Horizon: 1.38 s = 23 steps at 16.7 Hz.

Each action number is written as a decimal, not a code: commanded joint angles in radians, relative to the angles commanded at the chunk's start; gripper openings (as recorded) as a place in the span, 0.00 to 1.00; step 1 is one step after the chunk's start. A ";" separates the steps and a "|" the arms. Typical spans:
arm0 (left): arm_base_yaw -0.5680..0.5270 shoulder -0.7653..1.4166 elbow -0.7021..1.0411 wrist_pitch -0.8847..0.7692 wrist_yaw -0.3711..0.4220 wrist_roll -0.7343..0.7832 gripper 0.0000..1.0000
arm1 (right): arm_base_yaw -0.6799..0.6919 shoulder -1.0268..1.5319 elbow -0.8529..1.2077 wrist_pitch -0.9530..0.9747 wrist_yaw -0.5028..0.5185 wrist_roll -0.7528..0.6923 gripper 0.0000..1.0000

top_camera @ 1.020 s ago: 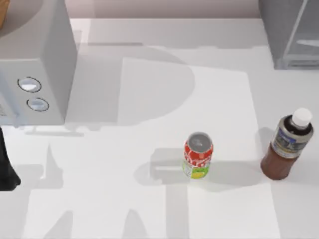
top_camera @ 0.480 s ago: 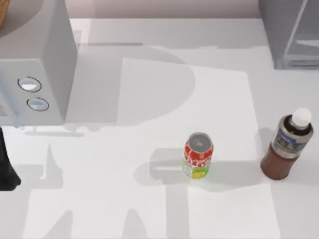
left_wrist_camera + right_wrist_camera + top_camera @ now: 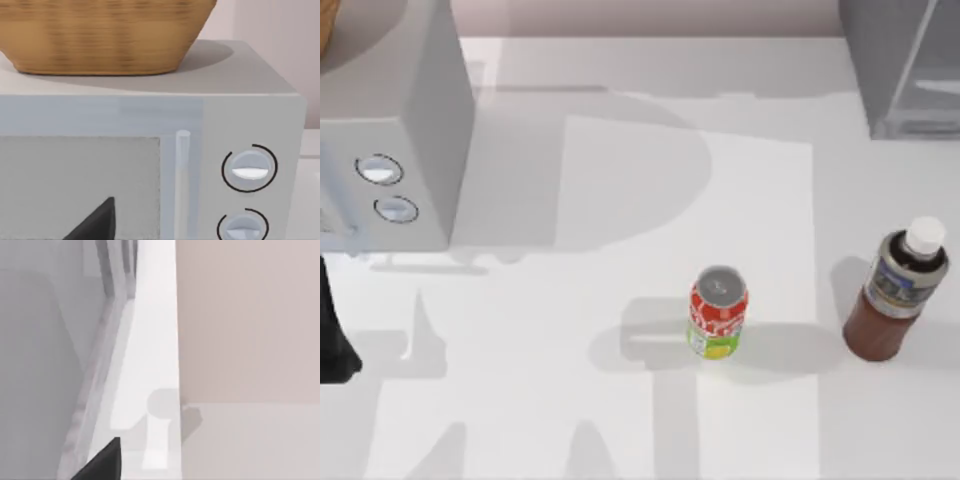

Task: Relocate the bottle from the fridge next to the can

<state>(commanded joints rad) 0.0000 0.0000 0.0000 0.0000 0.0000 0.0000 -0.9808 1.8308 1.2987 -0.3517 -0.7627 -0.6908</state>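
The bottle of dark brown liquid, white-capped, stands upright on the table near the right edge, outside the fridge at the back right corner. The red and yellow-green can stands upright near the table's middle, about a hand's width left of the bottle. Nothing touches either one. A dark part of my left arm shows at the left edge. A dark tip of my left gripper faces the knobbed box. A dark tip of my right gripper sits beside the fridge's grey wall.
A light-grey box with two round knobs fills the back left, with a wicker basket on top. The white table has open room in front of and between the can and the bottle.
The bright patch on the table has narrowed at its right side, and the shadow by the bottle has grown. The can, the bottle and the left arm have not moved.
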 joint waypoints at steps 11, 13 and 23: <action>0.000 0.000 0.000 0.000 0.000 0.000 1.00 | 0.105 -0.020 -0.031 0.092 0.068 0.114 1.00; 0.000 0.000 0.000 0.000 0.000 0.000 1.00 | 0.201 -0.036 -0.061 0.127 0.142 0.181 1.00; 0.000 0.000 0.000 0.000 0.000 0.000 1.00 | 0.888 -0.188 -0.274 0.373 0.671 0.625 1.00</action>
<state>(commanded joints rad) 0.0000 0.0000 0.0000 0.0000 0.0000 0.0000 -0.0925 1.6423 1.0246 0.0214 -0.0916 -0.0655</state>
